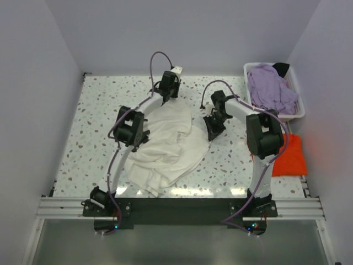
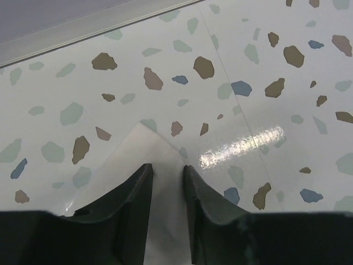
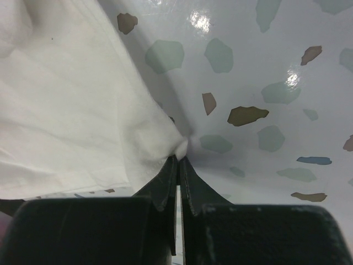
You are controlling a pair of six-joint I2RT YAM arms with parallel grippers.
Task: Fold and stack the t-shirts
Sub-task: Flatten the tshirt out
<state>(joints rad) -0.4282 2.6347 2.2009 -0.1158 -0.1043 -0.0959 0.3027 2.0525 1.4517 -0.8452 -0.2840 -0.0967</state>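
The cream-white t-shirt (image 1: 168, 141) lies crumpled in the middle of the terrazzo table. My left gripper (image 1: 165, 100) is at its far edge. In the left wrist view the jaws (image 2: 167, 165) stand a little apart, astride a thin flat corner of the shirt (image 2: 138, 144) that lies on the table. My right gripper (image 1: 213, 131) is at the shirt's right edge. In the right wrist view it (image 3: 178, 158) is shut on a pinched point of the white cloth (image 3: 71, 110). The lavender t-shirt (image 1: 270, 88) is in the basket. The orange-red t-shirt (image 1: 290, 155) lies at the right.
A white plastic basket (image 1: 295, 113) stands at the back right, with something black (image 1: 281, 68) beside the lavender cloth. Walls enclose the table on three sides. The back wall's edge (image 2: 83, 25) is close ahead of the left gripper. An aluminium rail (image 1: 182, 207) runs along the near edge.
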